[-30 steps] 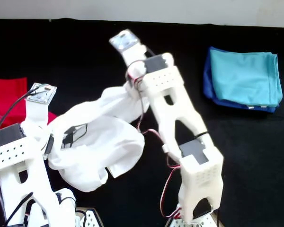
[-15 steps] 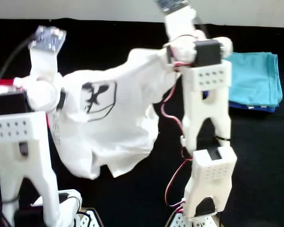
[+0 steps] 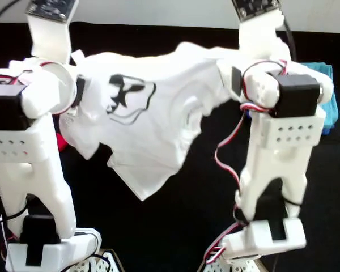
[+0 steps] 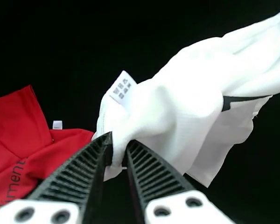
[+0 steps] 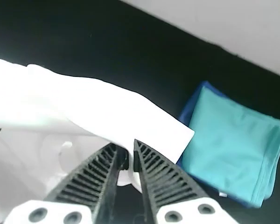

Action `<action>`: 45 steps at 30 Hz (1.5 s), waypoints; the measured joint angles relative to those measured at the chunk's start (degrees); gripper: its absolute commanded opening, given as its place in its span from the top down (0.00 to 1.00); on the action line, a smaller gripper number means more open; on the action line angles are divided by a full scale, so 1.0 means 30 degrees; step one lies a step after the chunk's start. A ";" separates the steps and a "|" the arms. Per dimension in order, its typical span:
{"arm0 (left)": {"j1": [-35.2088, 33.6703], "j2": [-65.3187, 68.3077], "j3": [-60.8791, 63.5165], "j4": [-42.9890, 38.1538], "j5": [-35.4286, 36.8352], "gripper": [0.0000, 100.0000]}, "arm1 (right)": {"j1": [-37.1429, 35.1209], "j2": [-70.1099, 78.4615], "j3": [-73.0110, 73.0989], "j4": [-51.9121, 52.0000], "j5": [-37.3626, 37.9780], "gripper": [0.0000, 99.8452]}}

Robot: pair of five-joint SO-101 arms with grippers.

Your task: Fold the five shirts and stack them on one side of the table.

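Observation:
A white shirt (image 3: 147,122) with a black print hangs stretched in the air between both raised arms. My left gripper (image 4: 117,149) is shut on one edge of the white shirt (image 4: 196,107), near its label. My right gripper (image 5: 126,151) is shut on the other edge of the white shirt (image 5: 84,107). A folded teal shirt (image 5: 228,140) lies on a folded blue one (image 5: 196,100) at the table's right side, and the teal shirt (image 3: 327,93) peeks out behind the right arm. A red shirt (image 4: 23,140) lies unfolded at the left.
The table is covered in black cloth (image 3: 204,198). A pale wall (image 5: 233,23) runs behind its far edge. The raised arms' white bodies (image 3: 277,170) stand tall over the near half of the table.
Both arms have risen high and spread apart, lifting the white shirt off the table and pulling it out wide between them.

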 measured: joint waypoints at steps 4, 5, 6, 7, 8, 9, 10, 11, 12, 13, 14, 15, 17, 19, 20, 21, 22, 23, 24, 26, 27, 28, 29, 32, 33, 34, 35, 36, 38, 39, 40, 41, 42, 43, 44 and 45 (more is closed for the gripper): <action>0.0967 -0.0527 0.4747 0.0000 0.0000 0.99 | 0.0000 -0.2139 0.5744 -0.0879 0.0000 0.99; 0.1114 -0.0498 0.6095 0.0000 -0.0059 0.99 | 0.0000 -0.2549 0.7092 -0.1260 0.0000 0.99; 0.1260 -0.0410 0.7473 -0.0029 -0.0264 0.99 | 0.0000 -0.2930 0.8557 -0.1700 0.0000 0.99; 0.1348 -0.0234 0.8733 -0.0147 -0.0527 0.99 | 0.0000 -0.3282 1.0051 -0.2198 0.0000 0.99; 0.1465 -0.0029 0.9993 -0.0352 -0.0762 0.99 | 0.0000 -0.3634 1.1604 -0.2755 0.0000 0.99; 0.1524 0.0234 1.1165 -0.0615 -0.0821 0.97 | 0.0000 -0.4073 1.3128 -0.3399 0.0000 0.99; 0.1524 0.0557 1.2249 -0.0879 -0.0938 0.95 | 0.0000 -0.4571 1.4740 -0.4073 0.0000 0.99; 0.1524 0.0938 1.3187 -0.1114 -0.1084 0.92 | 0.0000 -0.5158 1.6410 -0.4864 0.0000 0.99; 0.1524 0.1289 1.3978 -0.1260 -0.1260 0.89 | 0.0000 -0.5832 1.8022 -0.5597 0.0000 0.99; 0.1524 0.1670 1.4564 -0.1377 -0.1377 0.86 | 0.0000 -0.6564 1.9663 -0.6505 0.0000 0.99; 0.1524 0.2022 1.4945 -0.1407 -0.1436 0.84 | 0.0000 -0.7385 2.1245 -0.7297 0.0000 0.99; 0.1524 0.2315 1.5209 -0.1407 -0.1436 0.82 | 0.0000 -0.8234 2.2828 -0.8088 0.0000 0.99; 0.1524 0.2755 1.5267 -0.1465 -0.1495 0.82 | 0.0000 -0.9875 2.5670 -0.9465 0.0000 0.99; 0.1524 0.2784 1.5267 -0.1495 -0.1817 0.82 | 0.0147 -1.1136 2.8044 -1.0520 0.0000 0.99; 0.1524 0.2784 1.5267 -0.1436 -0.2227 0.82 | 0.0381 -1.1575 2.8952 -1.0930 0.0000 0.99; 0.1524 0.2784 1.5267 -0.1260 -0.2696 0.82 | 0.0674 -1.1956 2.9744 -1.1253 0.0000 0.99; 0.1495 0.2784 1.5267 -0.1172 -0.3136 0.82 | 0.1055 -1.2161 3.0271 -1.1516 0.0000 0.99; 0.1348 0.2784 1.5267 -0.1114 -0.3370 0.82 | 0.1436 -1.2308 3.0681 -1.1722 0.0000 0.99; 0.1201 0.2784 1.5267 -0.1084 -0.3487 0.82 | 0.1846 -1.2366 3.0945 -1.1897 0.0000 0.99; 0.0996 0.2813 1.5355 -0.1114 -0.3634 0.82 | 0.2403 -1.2425 3.1121 -1.2103 0.0000 0.99; 0.0967 0.2930 1.5385 -0.1201 -0.3663 0.82 | 0.2579 -1.2454 3.1121 -1.2190 0.0000 0.99; 0.0967 0.3048 1.5385 -0.1436 -0.3663 0.82 | 0.2667 -1.2454 3.1150 -1.2190 0.0000 0.99; 0.0967 0.3194 1.5385 -0.1700 -0.3663 0.82 | 0.2725 -1.2513 3.1179 -1.2220 0.0000 0.99; 0.0557 0.3487 1.5385 -0.2637 -0.3663 0.82 | 0.2813 -1.2571 3.1179 -1.2249 0.0000 0.99; 0.0322 0.3487 1.5385 -0.3018 -0.3663 0.82 | 0.2813 -1.2571 3.1179 -1.2249 0.0000 0.99; 0.0088 0.3487 1.5385 -0.3311 -0.3663 0.82 | 0.2813 -1.2571 3.1209 -1.2249 0.0000 0.99; -0.0117 0.3487 1.5326 -0.3370 -0.3663 0.82 | 0.2813 -1.2571 3.1297 -1.2249 0.0000 0.99; -0.0293 0.3487 1.5092 -0.3370 -0.3663 0.82 | 0.2813 -1.2571 3.1297 -1.2249 0.0000 0.99; -0.0440 0.3487 1.4037 -0.3106 -0.3663 0.82 | 0.2813 -1.2601 3.1297 -1.2249 0.0000 0.99; -0.0469 0.3429 1.3363 -0.2637 -0.3663 0.82 | 0.2813 -1.2601 3.1297 -1.2249 0.0000 0.99; -0.0469 0.3311 1.2601 -0.2081 -0.3663 0.82 | 0.2813 -1.2601 3.1297 -1.2249 0.0000 0.99; -0.0440 0.3194 1.1751 -0.1553 -0.3663 0.82 | 0.2813 -1.2601 3.1297 -1.2249 0.0000 0.99; -0.0440 0.3048 1.0901 -0.1143 -0.3663 0.82 | 0.2813 -1.2601 3.1297 -1.2249 0.0000 0.99; -0.0440 0.2989 1.0110 -0.0938 -0.3663 0.82 | 0.2813 -1.2601 3.1297 -1.2249 0.0000 0.99; -0.0440 0.2960 0.9582 -0.0850 -0.3663 0.82 | 0.2813 -1.2601 3.1297 -1.2249 0.0000 0.99; -0.0440 0.2960 0.9319 -0.0850 -0.3663 0.82 | 0.2813 -1.2601 3.1297 -1.2249 0.0000 0.99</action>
